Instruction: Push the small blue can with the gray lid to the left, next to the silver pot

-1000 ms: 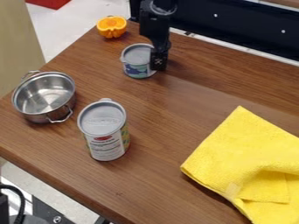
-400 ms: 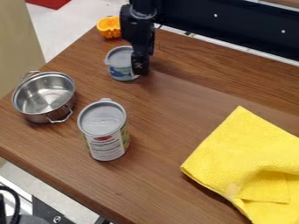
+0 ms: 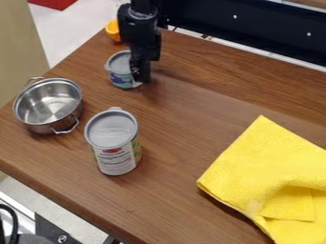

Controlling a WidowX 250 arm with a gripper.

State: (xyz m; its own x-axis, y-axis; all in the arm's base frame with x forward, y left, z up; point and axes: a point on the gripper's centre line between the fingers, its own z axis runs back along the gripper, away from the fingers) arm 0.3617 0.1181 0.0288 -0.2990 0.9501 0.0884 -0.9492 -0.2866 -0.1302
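A: Where was the gripper (image 3: 139, 75)?
B: Upper left part of the view, low over the bench (image 3: 172, 190). Black arm (image 3: 138, 31) came in from the top edge, gripper pointing down.
A: On anything?
B: Right up against the right side of the small can (image 3: 119, 71). Looked like contact. Its body hid part of the can's right side.
A: Open or closed?
B: Couldn't tell. Couldn't confirm a grip either.
A: Can details?
B: Upright on the bench, grey lid, blue-green label. Sat toward the far left corner.
A: Neighbours?
B: Orange half (image 3: 113, 31) just behind it at the bench's far edge, partly hidden by the arm. Metal pot (image 3: 48, 102) nearer the camera, by the left edge: round, upright, two wire handles, well apart from the can.
A: Rest?
B: Tall can (image 3: 115, 143) to the right of the pot and nearer the camera, upright, grey lid, white label side showing. Yellow cloth (image 3: 274, 171) at lower right, partly folded over, running out of the view. Dark panel (image 3: 255, 35) behind the bench's far edge. Red object (image 3: 55, 3) at top left, past the bench. Black cable (image 3: 13, 223) at lower left, off the near side.
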